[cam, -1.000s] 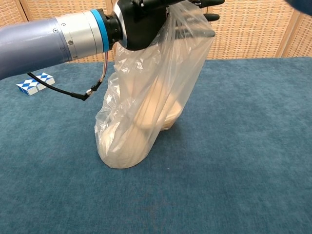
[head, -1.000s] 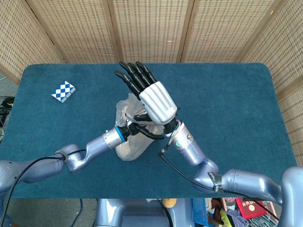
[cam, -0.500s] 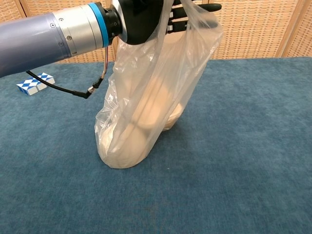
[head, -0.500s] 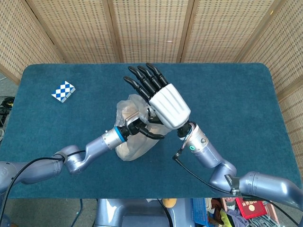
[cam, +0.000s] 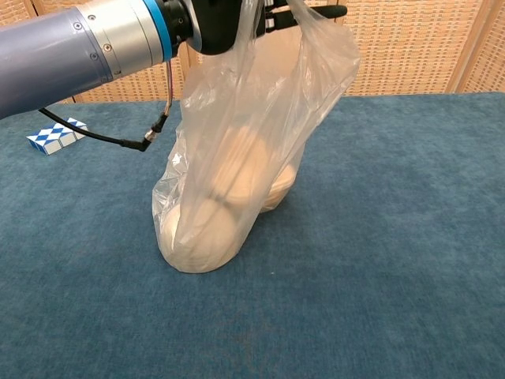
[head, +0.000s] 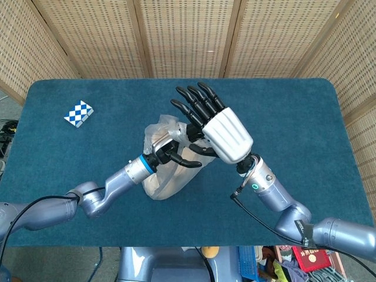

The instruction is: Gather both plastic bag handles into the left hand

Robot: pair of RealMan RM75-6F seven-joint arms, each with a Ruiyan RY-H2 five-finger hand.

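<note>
A clear plastic bag (cam: 237, 166) with pale rounded items inside stands on the blue table, its bottom resting on the cloth. My left hand (head: 170, 151) is open with the bag's top hung over its fingers, and the handles hang from its dark fingers (cam: 217, 20) at the upper edge of the chest view. In the head view the bag (head: 160, 179) bulges below that hand. My right hand (head: 220, 126) hovers just right of the bag top with its white back up and fingers spread, holding nothing. How many handles the left hand holds is not plain.
A blue-and-white checkered block (head: 79, 113) lies near the table's far left, also seen behind the left forearm (cam: 54, 136). A black cable (cam: 118, 140) droops from the left arm. Woven screens wall the back and sides.
My right hand has drawn away from the bag top to the right, fingers still spread. The left hand has lifted the bag top slightly, stretching the plastic.
</note>
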